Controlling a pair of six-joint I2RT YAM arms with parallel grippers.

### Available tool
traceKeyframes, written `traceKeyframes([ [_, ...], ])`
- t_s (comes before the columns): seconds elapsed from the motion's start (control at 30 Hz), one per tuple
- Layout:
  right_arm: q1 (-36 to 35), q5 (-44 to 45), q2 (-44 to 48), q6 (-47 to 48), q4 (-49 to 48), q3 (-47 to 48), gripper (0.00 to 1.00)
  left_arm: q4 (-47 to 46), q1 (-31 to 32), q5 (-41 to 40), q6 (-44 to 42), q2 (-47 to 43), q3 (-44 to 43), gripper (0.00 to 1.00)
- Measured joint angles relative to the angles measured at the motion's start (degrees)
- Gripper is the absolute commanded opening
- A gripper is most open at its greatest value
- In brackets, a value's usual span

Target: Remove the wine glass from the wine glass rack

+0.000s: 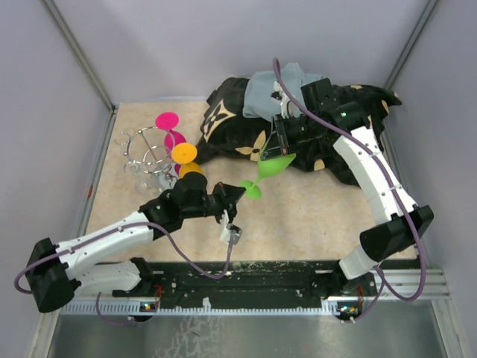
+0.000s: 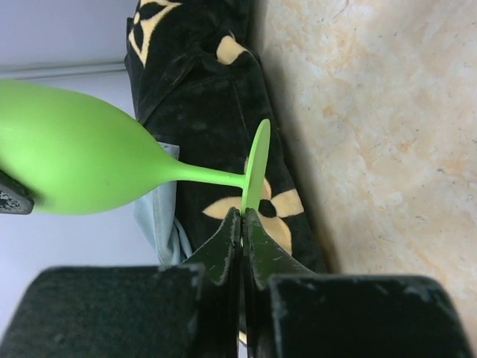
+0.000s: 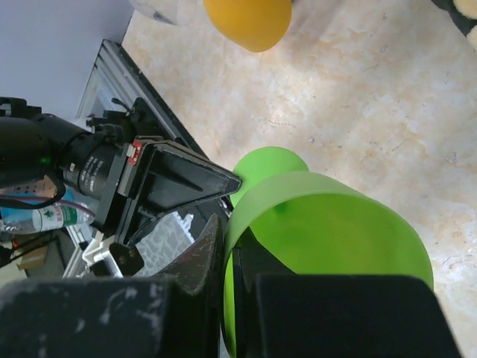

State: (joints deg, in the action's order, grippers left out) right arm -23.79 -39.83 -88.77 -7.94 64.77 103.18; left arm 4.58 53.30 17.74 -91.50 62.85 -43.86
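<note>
Now the green wine glass point(image 1: 277, 164) is clamped by left pincer point(image 2: 242, 215) at foot, right pincer point(image 3: 226, 231) at rim.

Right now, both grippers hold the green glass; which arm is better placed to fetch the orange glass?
Left, likely. The rack and orange glass sit beside its forearm; the right gripper is across by the black cloth. The left gripper must first release the green glass.

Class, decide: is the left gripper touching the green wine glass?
Touching. The left wrist view shows the left gripper shut on the thin edge of the foot of the green wine glass.
</note>
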Motion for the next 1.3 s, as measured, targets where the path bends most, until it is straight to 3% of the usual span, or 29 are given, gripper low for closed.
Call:
traceKeyframes([
  [0.03, -0.04, 0.02, 0.00, 0.04, -0.04, 0.00, 0.00, -0.68, 0.04, -0.52, -0.07, 0.11, 0.26, 0.25],
  [0.1, -0.04, 0.07, 0.00, 0.13, -0.17, 0.00, 0.00, -2.91, 0.09, -1.64, -0.66, 0.11, 1.38, 0.66],
  [0.13, -0.07, 0.33, 0.02, 0.42, -0.02, 0.00, 0.00, -5.73, 0.15, -2.78, -0.96, 0.11, 2.45, 0.81],
  [0.2, -0.09, 1.36, 0.13, 0.76, 0.61, 0.02, 0.00, -10.25, 0.24, -5.18, -1.49, 0.17, 3.93, 0.94],
  [0.37, 0.79, 9.05, 0.31, 1.03, 2.99, 3.56, 0.00, -14.73, 0.24, -14.27, 5.64, 4.46, -1.84, 0.94],
  [0.47, 2.71, 18.05, 0.31, 0.33, 3.89, 8.44, 0.00, -12.17, 0.24, -19.61, 15.08, 9.07, -14.34, 0.93],
  [0.6, 4.22, 31.08, 0.72, -1.18, 3.85, 10.71, 0.00, -6.05, 0.24, -24.94, 30.27, 15.21, -37.62, 0.93],
  [0.7, 4.17, 39.78, 2.54, -2.71, 2.01, 4.81, 0.00, -3.04, 0.02, -28.68, 41.72, 18.62, -53.48, 0.92],
  [0.83, 4.44, 48.06, 6.49, -5.33, -0.92, -9.11, 0.00, 3.28, -2.58, -30.21, 53.94, 20.92, -65.42, 0.92],
  [0.97, 4.96, 52.94, 9.66, -8.07, -3.85, -19.74, 0.00, 12.33, -11.54, -28.44, 66.62, 25.51, -76.94, 0.92],
  [1.13, 5.88, 55.82, 13.42, -10.34, -9.11, -27.52, 0.00, 21.62, -24.00, -25.57, 77.42, 28.22, -79.93, 0.92],
  [1.3, 6.47, 56.54, 14.69, -11.82, -14.47, -33.16, 0.00, 26.23, -30.32, -22.93, 83.49, 26.77, -75.65, 0.92],
])
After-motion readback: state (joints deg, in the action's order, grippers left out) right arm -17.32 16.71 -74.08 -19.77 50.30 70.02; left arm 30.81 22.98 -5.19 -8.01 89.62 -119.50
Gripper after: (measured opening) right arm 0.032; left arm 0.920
